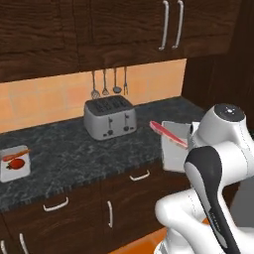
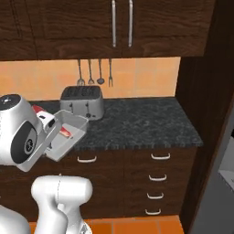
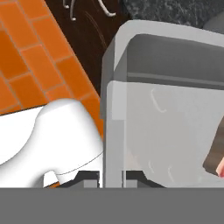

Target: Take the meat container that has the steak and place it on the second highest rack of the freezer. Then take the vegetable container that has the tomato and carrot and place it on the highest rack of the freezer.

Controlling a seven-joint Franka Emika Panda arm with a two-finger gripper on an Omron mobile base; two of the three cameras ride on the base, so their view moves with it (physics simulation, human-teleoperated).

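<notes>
The meat container (image 1: 173,151) is a pale grey tub, lifted off the counter and held roughly upright in front of the lower cabinets. The pink-red steak (image 1: 167,133) leans out over its upper rim. In the right base view the same tub (image 2: 73,130) hangs just right of my white hand, with the steak (image 2: 66,133) inside. My gripper (image 3: 113,178) is shut on the tub's wall (image 3: 114,131). The vegetable container (image 1: 6,172) rests far left on the counter, holding the tomato (image 1: 16,164) and the carrot (image 1: 15,156). The freezer's racks are out of view.
A silver toaster (image 1: 109,118) stands at the back of the dark speckled counter (image 1: 74,154), under hanging utensils (image 1: 105,83). Dark wood cabinets run above and below. A grey slanting panel (image 2: 219,192) rises at the right edge. The floor (image 3: 26,48) is orange tile.
</notes>
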